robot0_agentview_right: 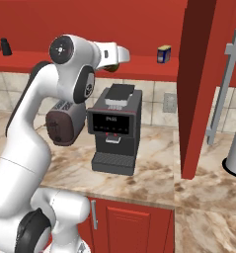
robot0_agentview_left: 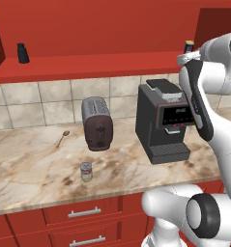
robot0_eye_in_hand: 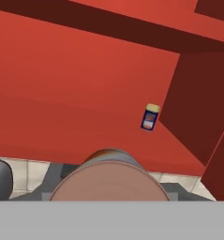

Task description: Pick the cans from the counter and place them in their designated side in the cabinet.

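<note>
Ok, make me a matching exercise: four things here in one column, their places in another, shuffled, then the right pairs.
Things:
1. silvery can
2. blue-and-yellow can
3. black shaker
4. wooden spoon

Places:
A. left end of the red shelf
B. counter, left of the toaster
C. right part of the red shelf, above the coffee machine
D. front of the counter, ahead of the toaster

Pairs: 1-D, 2-C, 3-A, 4-B
</note>
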You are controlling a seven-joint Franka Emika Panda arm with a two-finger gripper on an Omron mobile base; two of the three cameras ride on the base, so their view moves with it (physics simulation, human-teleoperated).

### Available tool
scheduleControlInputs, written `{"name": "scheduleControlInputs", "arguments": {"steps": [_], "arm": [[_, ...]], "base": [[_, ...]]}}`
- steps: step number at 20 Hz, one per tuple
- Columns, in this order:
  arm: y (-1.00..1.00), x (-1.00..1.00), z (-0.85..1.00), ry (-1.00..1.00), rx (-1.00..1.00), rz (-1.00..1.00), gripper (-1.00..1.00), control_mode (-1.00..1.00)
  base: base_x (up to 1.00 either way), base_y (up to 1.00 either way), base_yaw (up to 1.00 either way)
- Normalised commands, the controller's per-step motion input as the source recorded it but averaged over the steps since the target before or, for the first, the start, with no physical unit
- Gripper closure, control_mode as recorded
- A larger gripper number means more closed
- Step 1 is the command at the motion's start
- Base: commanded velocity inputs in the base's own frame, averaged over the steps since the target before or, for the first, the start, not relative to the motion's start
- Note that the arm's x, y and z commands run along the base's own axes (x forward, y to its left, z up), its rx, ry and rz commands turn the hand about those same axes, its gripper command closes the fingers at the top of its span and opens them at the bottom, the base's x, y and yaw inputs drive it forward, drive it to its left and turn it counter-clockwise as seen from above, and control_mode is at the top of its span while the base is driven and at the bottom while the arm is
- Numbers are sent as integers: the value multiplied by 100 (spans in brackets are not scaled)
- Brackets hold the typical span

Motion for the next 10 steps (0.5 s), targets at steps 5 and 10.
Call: {"name": "scheduleControlInputs", "arguments": {"steps": [5, 10], "arm": [[-10, 21, -8, 2, 0, -1, 100, -100], [-10, 20, -4, 3, 0, -1, 100, -100]], "base": [[0, 0, 0], [0, 0, 0]]}}
